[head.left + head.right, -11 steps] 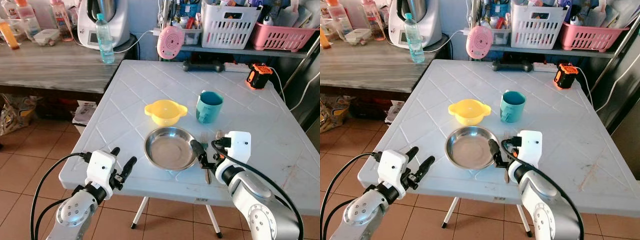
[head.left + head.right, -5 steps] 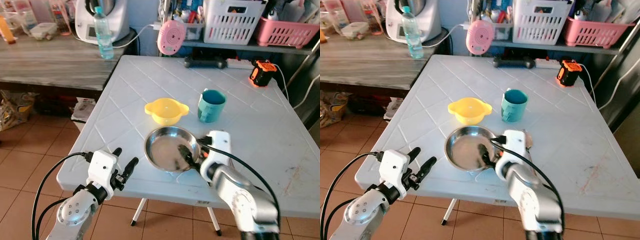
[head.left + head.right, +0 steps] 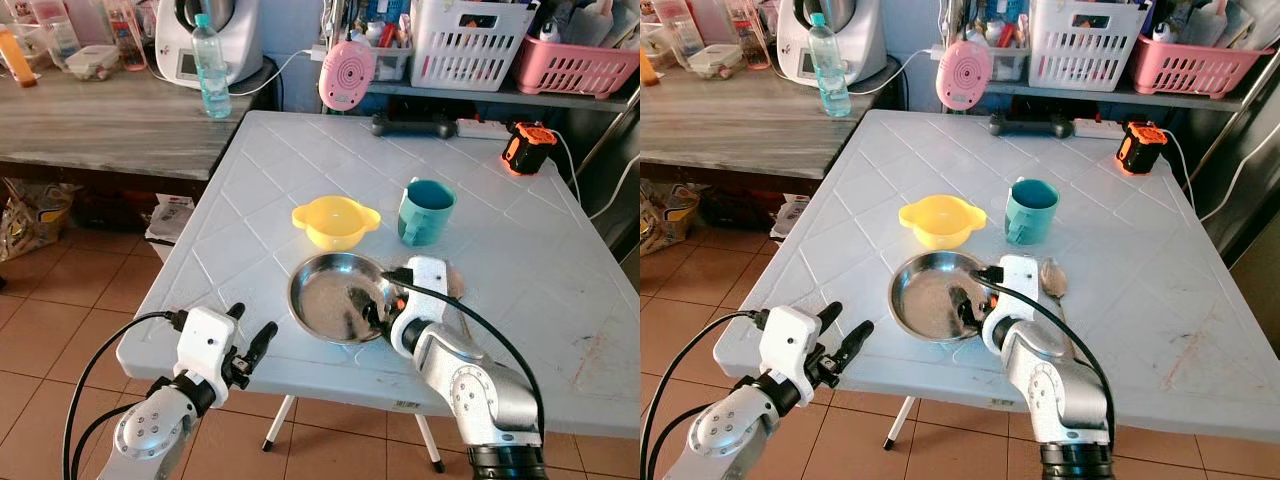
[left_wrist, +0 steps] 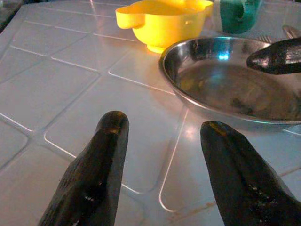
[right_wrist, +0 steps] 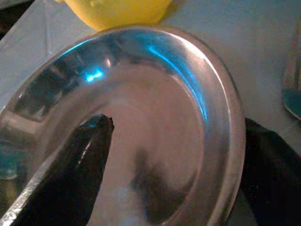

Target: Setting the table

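The round steel plate (image 3: 340, 310) lies flat near the front edge of the white table (image 3: 250, 200), just in front of the yellow bowl (image 3: 334, 221) and teal mug (image 3: 425, 212). The right gripper (image 5: 188, 155) straddles the plate's right rim, one finger inside the dish and one outside, fingers parted about the rim. The left gripper (image 4: 162, 141) hovers over the table near its front edge, fingers spread wide and empty.

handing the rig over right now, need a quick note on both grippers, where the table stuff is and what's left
Right gripper: open, one finger inside the steel plate and one outside, straddling its right rim. Not clamped yet.
Left gripper: open, hovering over the table's near left corner, holding nothing.
Things: plate at the near middle of the table; yellow bowl just behind it; teal mug to the bowl's right; spoon and fork right of the plate, mostly hidden by the right arm.
Done: dishes and cutlery are on the table.
Left: probably grip and position the plate, then tidy the cutlery.
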Robot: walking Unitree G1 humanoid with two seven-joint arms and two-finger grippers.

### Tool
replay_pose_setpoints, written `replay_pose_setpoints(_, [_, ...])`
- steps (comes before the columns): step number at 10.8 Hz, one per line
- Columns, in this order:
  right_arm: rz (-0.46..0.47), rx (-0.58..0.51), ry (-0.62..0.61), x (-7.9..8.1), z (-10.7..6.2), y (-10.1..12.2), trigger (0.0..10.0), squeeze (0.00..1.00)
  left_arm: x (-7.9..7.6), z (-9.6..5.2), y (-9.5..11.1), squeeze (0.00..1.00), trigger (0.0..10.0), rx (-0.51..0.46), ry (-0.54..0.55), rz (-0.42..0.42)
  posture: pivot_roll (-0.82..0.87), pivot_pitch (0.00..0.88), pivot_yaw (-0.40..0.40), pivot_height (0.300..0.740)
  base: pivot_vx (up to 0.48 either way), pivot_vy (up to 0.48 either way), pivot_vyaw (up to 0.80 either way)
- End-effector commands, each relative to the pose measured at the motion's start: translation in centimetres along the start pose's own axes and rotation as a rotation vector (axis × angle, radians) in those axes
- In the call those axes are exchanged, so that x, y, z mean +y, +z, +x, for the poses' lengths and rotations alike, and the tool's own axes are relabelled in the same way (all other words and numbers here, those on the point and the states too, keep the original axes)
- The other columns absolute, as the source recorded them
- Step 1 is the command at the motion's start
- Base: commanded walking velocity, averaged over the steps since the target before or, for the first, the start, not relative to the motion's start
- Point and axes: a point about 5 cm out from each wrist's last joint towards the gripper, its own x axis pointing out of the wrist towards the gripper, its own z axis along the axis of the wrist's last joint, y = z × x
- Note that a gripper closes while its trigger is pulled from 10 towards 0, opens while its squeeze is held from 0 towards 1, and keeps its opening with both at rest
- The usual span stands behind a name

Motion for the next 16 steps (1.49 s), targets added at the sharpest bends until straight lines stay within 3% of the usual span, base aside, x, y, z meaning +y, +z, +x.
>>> replay_pose_setpoints(1, [0.014,0.019,-0.025,-0.2,0.0,0.0,0.0,0.0,-0.2,0.0,0.4,0.0,10.0,-0.008,-0.011,0.008,0.05,0.054,-0.017,0.74,0.0,0.0,0.0])
replay_pose_setpoints(8, [0.004,0.061,-0.107,-1.1,0.1,-0.4,0.0,0.0,-0.5,0.1,0.5,0.0,10.0,-0.003,-0.011,0.001,0.05,0.059,-0.02,0.74,0.0,0.0,0.0])
replay_pose_setpoints(16, [-0.03,0.082,-0.105,-1.3,-0.2,-0.6,0.0,0.0,-0.5,0.2,0.1,0.0,10.0,0.007,-0.012,0.0,0.05,0.054,-0.021,0.74,0.0,0.0,0.0])
